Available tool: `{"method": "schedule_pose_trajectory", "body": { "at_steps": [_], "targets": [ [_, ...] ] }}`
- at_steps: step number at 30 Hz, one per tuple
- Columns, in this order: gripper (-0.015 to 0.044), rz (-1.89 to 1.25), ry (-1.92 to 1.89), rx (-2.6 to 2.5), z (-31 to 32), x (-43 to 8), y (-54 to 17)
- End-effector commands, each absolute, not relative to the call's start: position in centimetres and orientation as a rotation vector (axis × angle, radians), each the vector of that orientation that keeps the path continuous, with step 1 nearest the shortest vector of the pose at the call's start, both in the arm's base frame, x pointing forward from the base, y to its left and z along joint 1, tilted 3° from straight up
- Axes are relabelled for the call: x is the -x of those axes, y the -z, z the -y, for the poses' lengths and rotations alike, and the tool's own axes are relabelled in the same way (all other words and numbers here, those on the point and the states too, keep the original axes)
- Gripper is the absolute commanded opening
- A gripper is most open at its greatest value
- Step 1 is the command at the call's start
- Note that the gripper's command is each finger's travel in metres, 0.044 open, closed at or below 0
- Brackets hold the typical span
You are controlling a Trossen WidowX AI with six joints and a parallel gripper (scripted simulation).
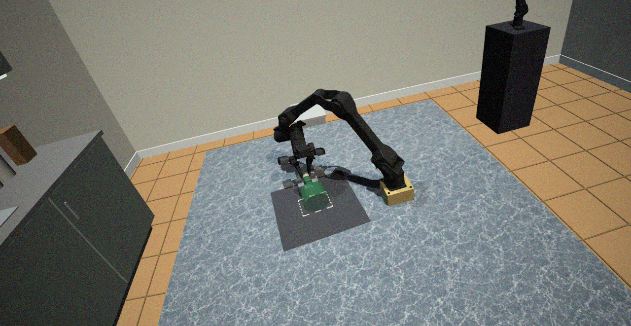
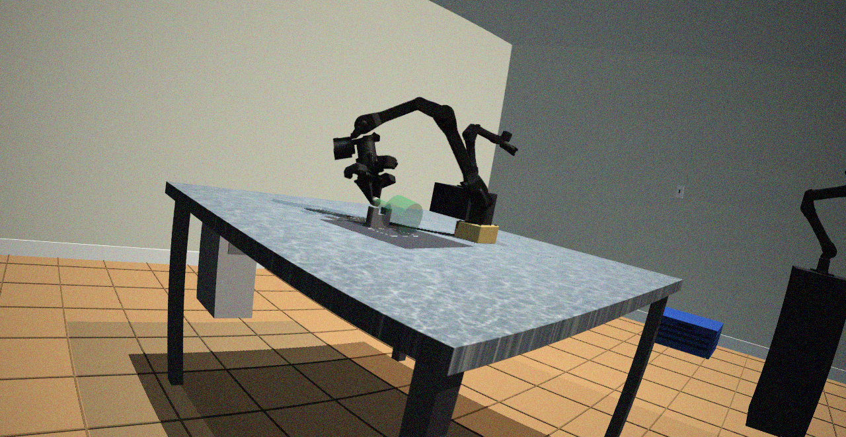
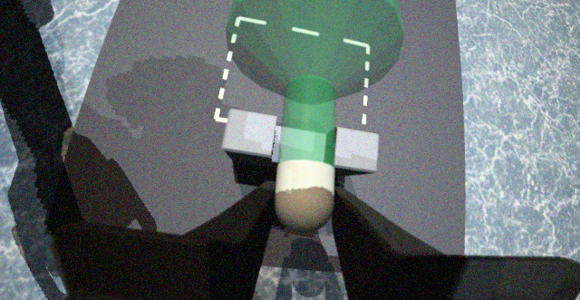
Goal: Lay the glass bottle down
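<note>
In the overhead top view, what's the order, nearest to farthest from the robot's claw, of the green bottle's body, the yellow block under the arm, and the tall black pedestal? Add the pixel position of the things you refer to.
1. Bottle's body (image 1: 314, 195): just below the claw (image 1: 306, 174).
2. Yellow block (image 1: 399, 198): right.
3. Black pedestal (image 1: 511, 76): far upper right.

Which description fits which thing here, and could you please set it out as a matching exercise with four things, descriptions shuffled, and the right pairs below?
1. glass bottle
2. U-shaped rest
3. gripper
4. arm's base block

A. yellow
B. green, with a cream band near its tip
C. shut on the bottle's neck end
D. grey, on the dark mat

Pairs: 1-B, 2-D, 3-C, 4-A
</note>
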State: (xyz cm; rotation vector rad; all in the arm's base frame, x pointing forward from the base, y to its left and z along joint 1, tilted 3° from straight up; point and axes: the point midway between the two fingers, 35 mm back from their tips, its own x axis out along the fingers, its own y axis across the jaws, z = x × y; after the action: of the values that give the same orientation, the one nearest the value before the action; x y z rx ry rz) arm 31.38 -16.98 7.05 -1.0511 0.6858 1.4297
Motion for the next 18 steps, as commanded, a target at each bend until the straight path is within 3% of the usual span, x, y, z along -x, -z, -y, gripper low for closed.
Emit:
{"method": "schedule_pose_trajectory", "body": {
  "at_steps": [1,18],
  "targets": [
    [0.0107,-0.685,-1.434,1.051,17.16,-31.42,-6.39],
    [0.0107,-0.688,-1.421,1.054,17.18,-31.40,-6.04]
  ]
}}
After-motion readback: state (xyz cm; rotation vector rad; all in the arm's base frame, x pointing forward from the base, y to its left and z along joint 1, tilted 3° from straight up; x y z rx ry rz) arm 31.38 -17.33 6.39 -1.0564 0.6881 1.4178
